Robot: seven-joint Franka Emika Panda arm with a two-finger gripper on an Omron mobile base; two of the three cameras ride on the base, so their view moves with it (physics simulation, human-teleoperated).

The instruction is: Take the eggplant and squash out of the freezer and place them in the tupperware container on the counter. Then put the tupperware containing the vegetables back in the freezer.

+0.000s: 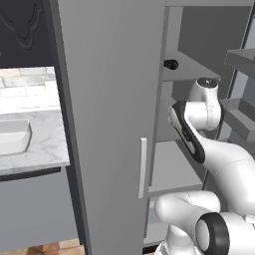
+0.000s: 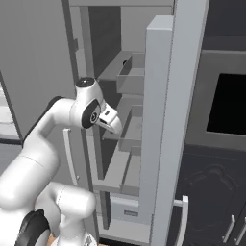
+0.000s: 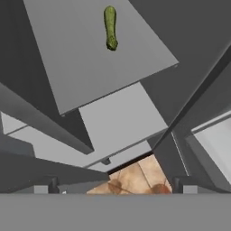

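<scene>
We see the freezer [image 1: 114, 124] standing open, our arm reaching in among its grey shelves [image 2: 126, 166]. In the hand view, the gripper [image 3: 115, 188] has its jaws spread wide and holds nothing. A long green squash [image 3: 110, 28] lies on a grey shelf, near its far edge. On the counter [image 1: 45, 144] the tupperware container [image 1: 14, 136] sits at the left edge.
</scene>
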